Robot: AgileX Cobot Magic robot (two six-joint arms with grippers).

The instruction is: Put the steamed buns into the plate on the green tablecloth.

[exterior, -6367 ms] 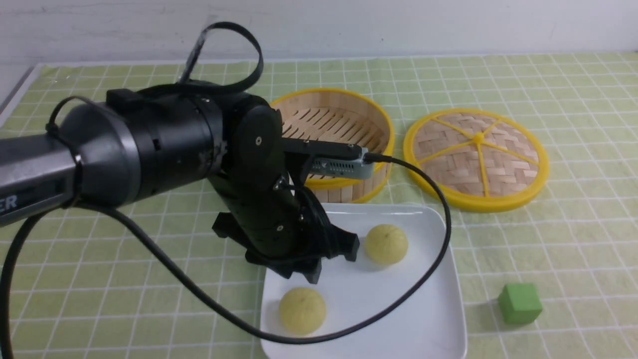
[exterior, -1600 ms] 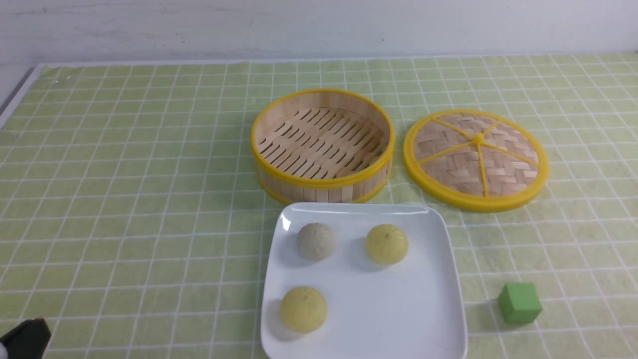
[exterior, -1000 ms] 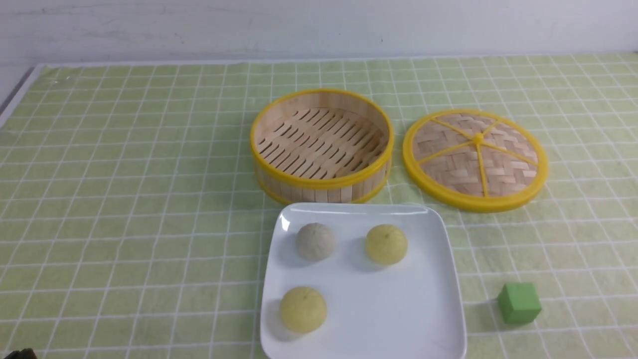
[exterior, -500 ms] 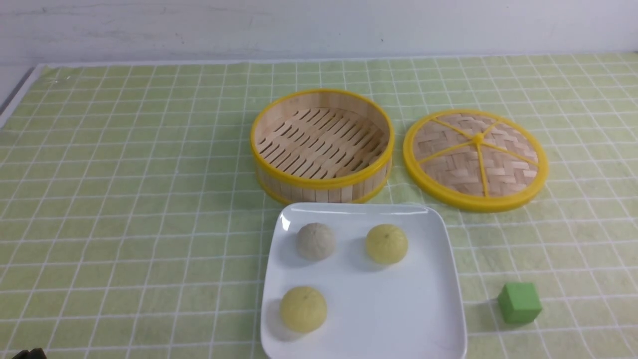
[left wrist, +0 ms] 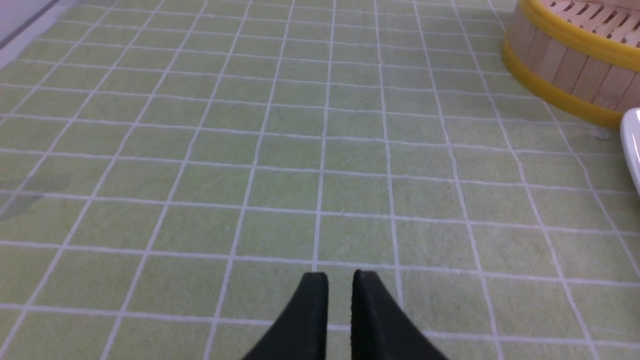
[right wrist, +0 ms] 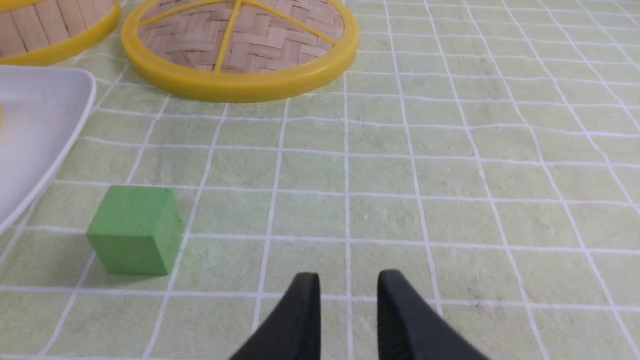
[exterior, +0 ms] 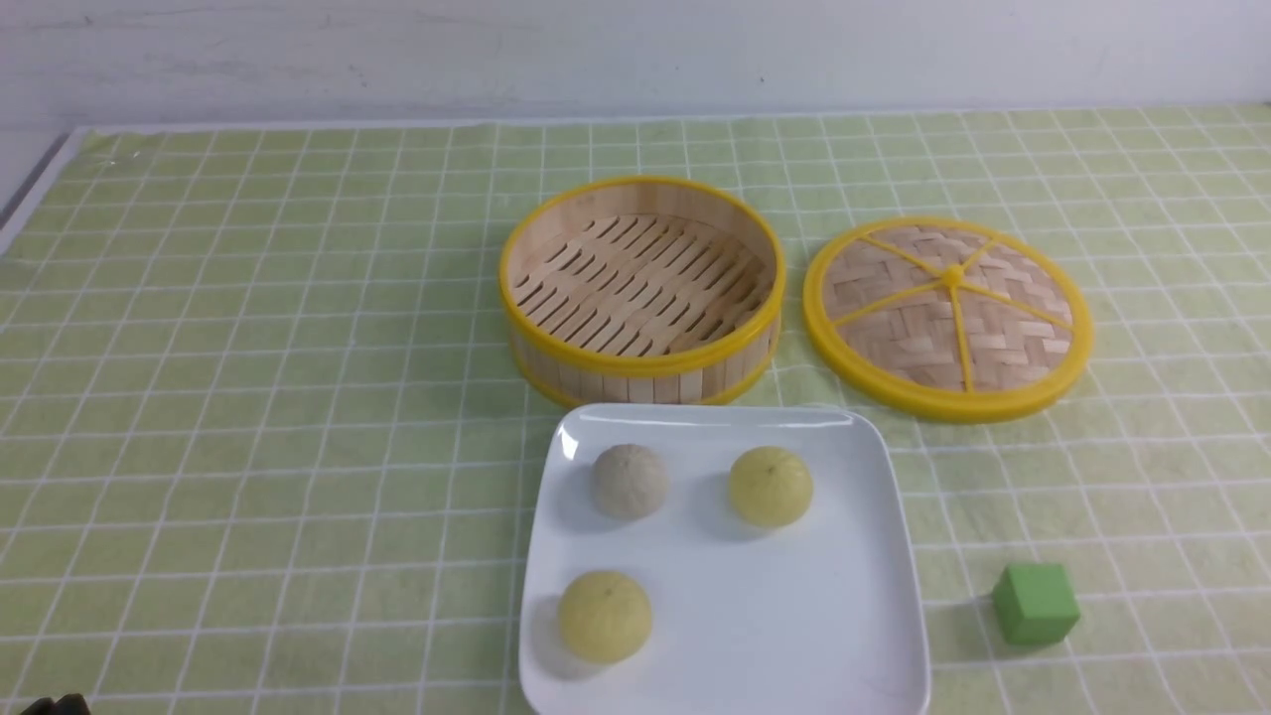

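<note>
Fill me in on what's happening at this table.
Nothing is being handled right now. All three steamed buns sit on the plate on the green tablecloth. The steamer basket is empty, its lid lying beside it. The left gripper and right gripper hang over bare cloth, jaws slightly parted and holding nothing. A green cube sits by the plate.

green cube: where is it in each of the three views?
Front view: green cube on the cloth near the lower right, beside the plate.
Left wrist view: not in it.
Right wrist view: cube at lower left, ahead of the right gripper.
Shared landmark: the plate's white edge, in all three.
</note>
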